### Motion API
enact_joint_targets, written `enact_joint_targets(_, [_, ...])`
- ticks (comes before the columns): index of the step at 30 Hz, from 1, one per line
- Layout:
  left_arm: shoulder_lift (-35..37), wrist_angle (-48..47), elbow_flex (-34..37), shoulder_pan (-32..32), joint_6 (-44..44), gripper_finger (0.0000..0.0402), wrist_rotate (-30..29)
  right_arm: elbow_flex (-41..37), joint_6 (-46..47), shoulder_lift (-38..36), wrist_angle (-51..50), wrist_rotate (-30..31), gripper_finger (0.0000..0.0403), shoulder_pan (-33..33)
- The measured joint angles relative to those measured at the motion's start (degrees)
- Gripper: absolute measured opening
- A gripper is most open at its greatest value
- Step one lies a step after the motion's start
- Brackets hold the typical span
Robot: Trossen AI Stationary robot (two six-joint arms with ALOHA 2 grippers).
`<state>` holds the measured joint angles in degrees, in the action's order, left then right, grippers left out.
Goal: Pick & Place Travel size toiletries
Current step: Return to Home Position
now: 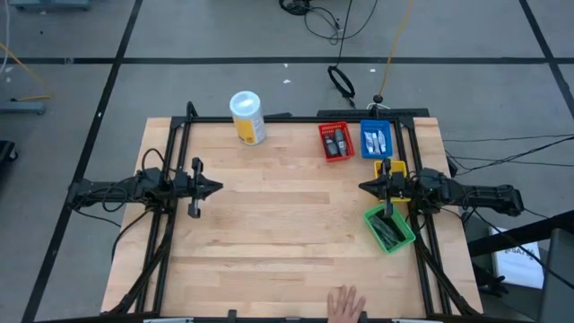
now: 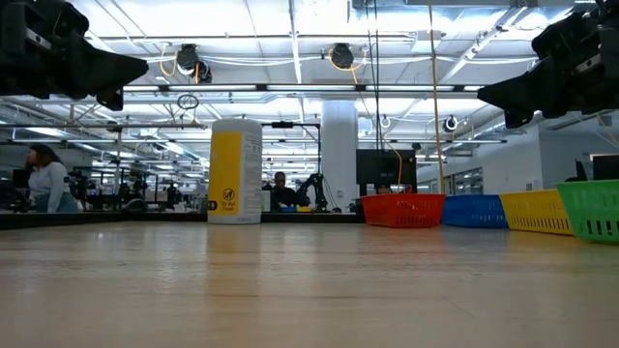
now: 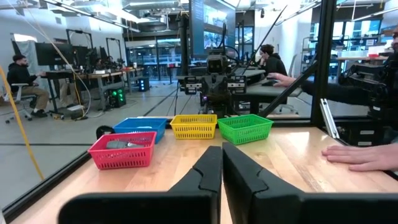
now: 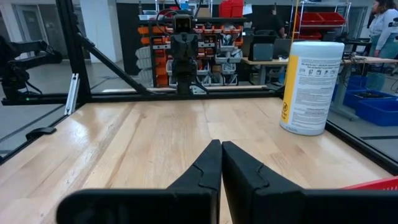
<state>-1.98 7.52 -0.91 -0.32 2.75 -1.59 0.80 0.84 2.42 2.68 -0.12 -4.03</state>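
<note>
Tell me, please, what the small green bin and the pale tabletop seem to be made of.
The small green mesh-walled bin looks like moulded plastic: uniform colour, open lattice walls. The pale tabletop looks like sealed wood: plank seams, grain, soft sheen.

Light wooden table with a canister and four small bins

A tall white cylindrical canister with a yellow label stands at the far edge, left of centre. Along the right side sit a red mesh plastic bin, a blue one, a yellow one and, nearest, a green one. A person's hand rests on the near edge.
</note>
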Motion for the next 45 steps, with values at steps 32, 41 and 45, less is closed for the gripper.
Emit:
enact_joint_targets(32, [0.00,-0.01,0.00,0.01,0.02,0.0024,-0.01,0.00,0.00,0.00,0.07,0.02,0.0004,0.00])
enact_joint_targets(41, [0.00,0.00,0.00,0.01,0.01,0.0002,0.00,0.00,0.00,0.00,0.09,0.02,0.0004,0.02])
enact_joint_targets(45, [0.00,0.00,0.00,0.00,0.00,0.0012,0.01,0.00,0.00,0.02,0.08,0.02,0.0004,0.00])
